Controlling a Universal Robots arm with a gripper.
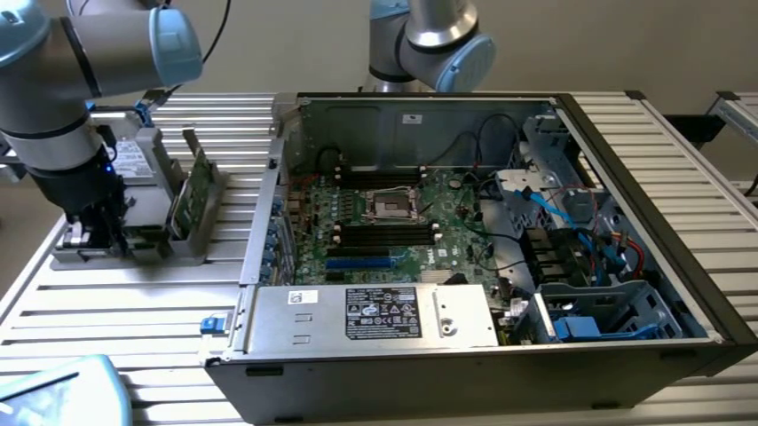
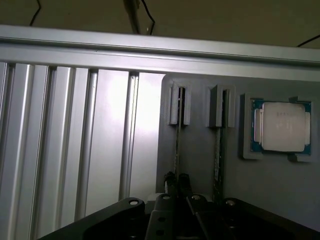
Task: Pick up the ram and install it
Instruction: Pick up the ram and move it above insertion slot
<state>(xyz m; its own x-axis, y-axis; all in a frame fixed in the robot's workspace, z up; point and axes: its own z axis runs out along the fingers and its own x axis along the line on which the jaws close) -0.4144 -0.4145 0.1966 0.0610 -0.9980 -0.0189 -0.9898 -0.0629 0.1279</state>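
- Gripper (image 2: 177, 179) – its dark body is sitting closest to the wrist camera, hanging straight over the grey holder (image 2: 270, 185) and lining up with one of its upright slots.
- The ram (image 2: 177, 145) is standing edge-on in that slot, running right up under the gripper. A second thin board (image 2: 218, 150) is standing in the neighbouring slot, just beside it.
- Grip state: cannot tell. Whether the gripper is touching or clamping the ram is not showing.
- Processor chip (image 2: 282, 125) is lying flat in its recess in the holder, beyond the second board, apart from the gripper.
- Exterior view: the arm (image 1: 48, 115) is reaching down onto the holder, which is sitting near the table's (image 1: 130, 311) edge at the exterior view's left. The open computer case (image 1: 355, 133) is occupying the table's other side, well apart.
- Motherboard (image 1: 438, 222) is lying exposed inside the case.
- Progress, my judgement: pick-up is only starting – the ram is sitting in the holder, not lifted. Carrying and installing are both remaining.
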